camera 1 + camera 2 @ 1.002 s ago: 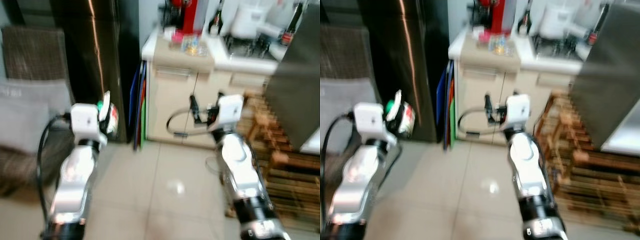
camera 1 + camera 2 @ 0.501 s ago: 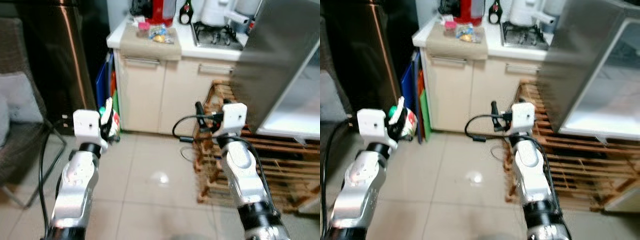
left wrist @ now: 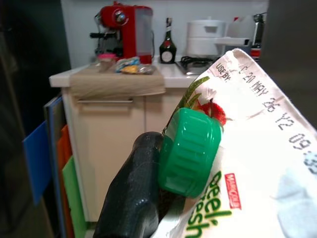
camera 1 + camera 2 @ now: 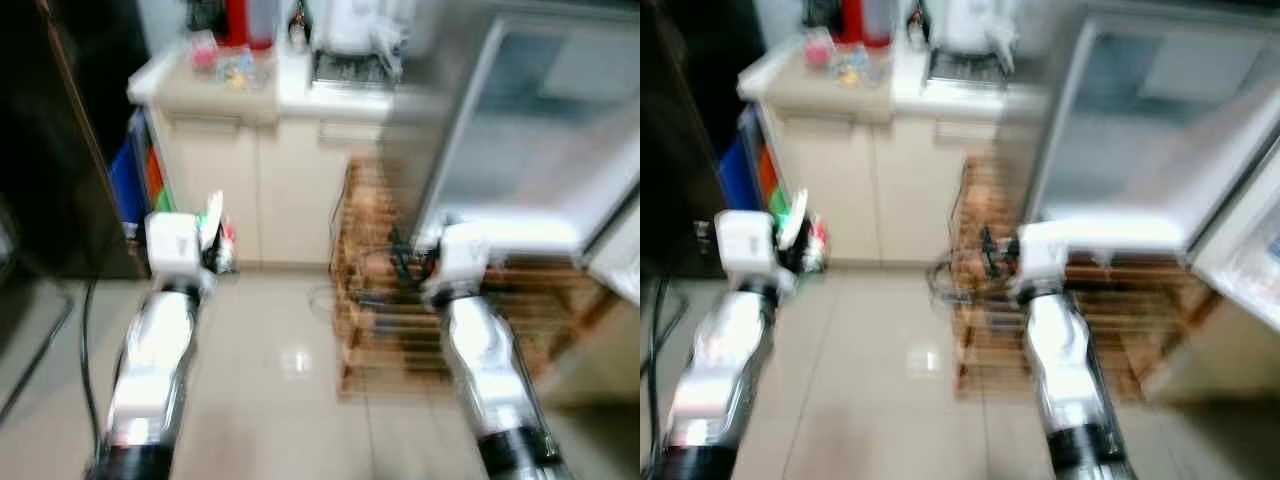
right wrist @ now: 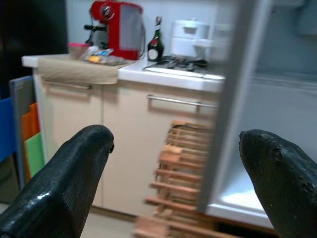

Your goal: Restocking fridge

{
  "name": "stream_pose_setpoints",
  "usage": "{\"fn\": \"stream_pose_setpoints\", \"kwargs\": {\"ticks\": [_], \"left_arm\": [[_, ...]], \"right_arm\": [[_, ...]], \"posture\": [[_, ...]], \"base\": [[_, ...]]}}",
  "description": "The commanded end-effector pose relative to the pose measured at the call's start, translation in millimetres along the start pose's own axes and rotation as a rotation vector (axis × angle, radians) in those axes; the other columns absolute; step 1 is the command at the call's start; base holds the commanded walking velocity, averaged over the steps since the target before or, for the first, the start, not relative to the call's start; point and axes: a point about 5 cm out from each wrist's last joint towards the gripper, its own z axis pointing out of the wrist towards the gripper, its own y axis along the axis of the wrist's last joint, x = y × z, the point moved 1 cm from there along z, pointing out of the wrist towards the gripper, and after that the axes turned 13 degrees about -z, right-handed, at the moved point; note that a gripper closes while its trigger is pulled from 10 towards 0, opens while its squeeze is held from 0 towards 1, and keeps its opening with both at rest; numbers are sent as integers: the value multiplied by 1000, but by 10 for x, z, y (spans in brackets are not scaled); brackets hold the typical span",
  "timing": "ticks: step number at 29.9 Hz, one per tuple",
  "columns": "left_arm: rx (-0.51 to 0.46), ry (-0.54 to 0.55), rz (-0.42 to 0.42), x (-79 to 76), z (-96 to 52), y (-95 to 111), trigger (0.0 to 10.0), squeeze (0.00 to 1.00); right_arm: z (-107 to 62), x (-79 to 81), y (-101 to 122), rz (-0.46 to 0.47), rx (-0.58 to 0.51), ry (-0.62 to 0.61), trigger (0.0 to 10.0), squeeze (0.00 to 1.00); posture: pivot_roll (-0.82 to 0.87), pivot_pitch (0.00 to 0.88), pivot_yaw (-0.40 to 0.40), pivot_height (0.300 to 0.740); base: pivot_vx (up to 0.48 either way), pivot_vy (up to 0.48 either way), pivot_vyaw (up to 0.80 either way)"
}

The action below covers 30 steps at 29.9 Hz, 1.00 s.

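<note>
My left gripper (image 4: 214, 240) is shut on a white juice carton (image 3: 247, 163) with a green screw cap (image 3: 189, 151); one black finger (image 3: 132, 198) presses beside the cap. The carton (image 4: 216, 236) rides at the end of my raised left arm. My right gripper (image 5: 178, 183) is open and holds nothing, its fingers (image 5: 59, 188) spread wide. It is raised toward the open fridge on the right, which shows a pale inside. Both eye views are blurred.
A cream cabinet and counter (image 4: 225, 100) stand ahead with a red coffee machine (image 3: 124, 32), a dark bottle (image 3: 168, 37) and a white appliance (image 3: 205, 37). A wooden rack (image 4: 375, 290) stands below the fridge. Coloured boards (image 3: 49, 168) lean beside the cabinet. Beige tiled floor (image 4: 290, 380) lies in front.
The whole view has swung right: the dark tall unit has slid off to the left and the open fridge door has come in on the right. The left gripper still holds the carton.
</note>
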Motion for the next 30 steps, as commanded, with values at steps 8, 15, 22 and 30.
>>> {"fn": "stream_pose_setpoints", "kwargs": {"ticks": [8, 15, 22, 30], "left_arm": [[5, -28, 3, -78, 91, -20, 10000, 0], [14, -47, 1, -126, 94, -55, 10000, 0], [11, -65, 25, -176, 105, -55, 10000, 0], [29, -132, 44, -290, 137, -65, 10000, 0]], "right_arm": [[-16, -102, -39, -15, 17, -19, 10000, 0], [-23, -88, -73, -9, 30, -13, 10000, 0], [-24, -67, -73, -13, 30, 7, 10000, 0], [-22, -38, -77, -7, 31, 22, 10000, 0]], "posture": [[-67, 0, 16, 740], [-68, 0, 19, 740], [-70, 0, 19, 740], [-66, 0, 15, 740]], "base": [[269, -395, 0], [268, -395, 0], [283, -281, 0], [0, 0, 0]]}}
